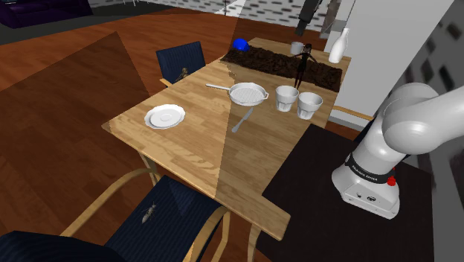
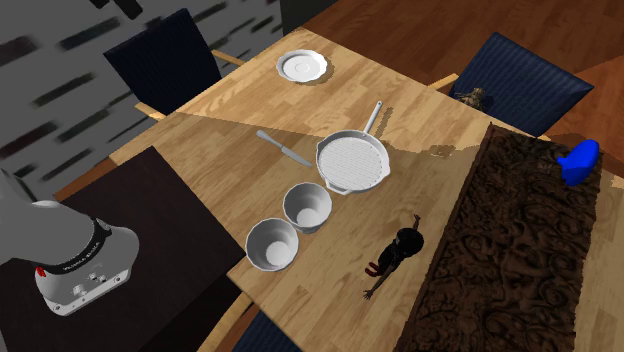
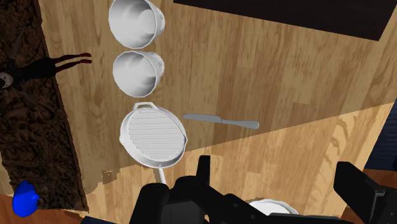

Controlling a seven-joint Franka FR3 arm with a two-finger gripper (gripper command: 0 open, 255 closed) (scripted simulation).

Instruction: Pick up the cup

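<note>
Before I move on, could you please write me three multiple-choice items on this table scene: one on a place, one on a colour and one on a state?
1. Where does the knife lie?
A) on the plate
B) on bare wood beside the pan
C) on a chair seat

2. What colour is the small object at the dark runner's end?
A) red
B) blue
C) green

3. How do the fingers stand?
A) shut on a cup
B) shut on the knife
C) open, holding nothing

Answers:
1 B: the knife lies flat on the wood next to the pan.
2 B: the small object is plainly bright blue against the dark runner.
3 C: in the wrist view the fingers stand well apart and clasp nothing.
</note>
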